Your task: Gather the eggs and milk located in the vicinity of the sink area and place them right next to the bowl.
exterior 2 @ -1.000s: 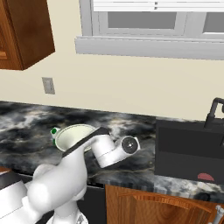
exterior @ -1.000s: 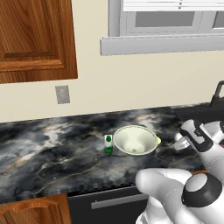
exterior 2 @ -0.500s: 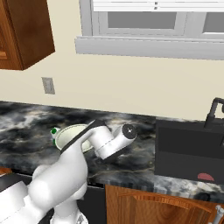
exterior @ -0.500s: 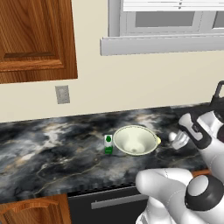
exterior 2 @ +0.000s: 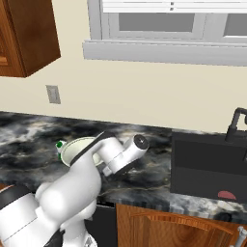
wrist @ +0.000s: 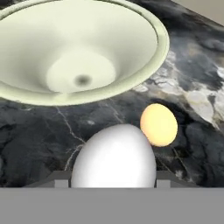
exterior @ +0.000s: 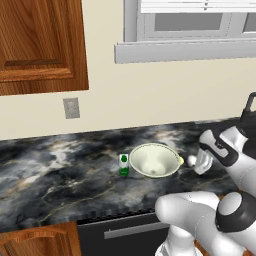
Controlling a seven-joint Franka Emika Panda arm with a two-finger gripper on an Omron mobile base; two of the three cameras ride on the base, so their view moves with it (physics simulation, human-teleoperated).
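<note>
Black marbled counter (exterior: 60, 175) w/ a dark sink (exterior 2: 207, 164) off to the right; on it the pale green bowl (exterior: 156, 160) sits upright, milk carton (exterior: 124, 164) standing just beside its left rim. Gripper (exterior: 194, 162) hangs low just right of the bowl, clamped on a white egg (wrist: 113, 157) held between the tips. Smaller tan egg (wrist: 159, 124) lies on the counter just beside the bowl's rim, close to the held egg but whether they touch can't tell.
</note>
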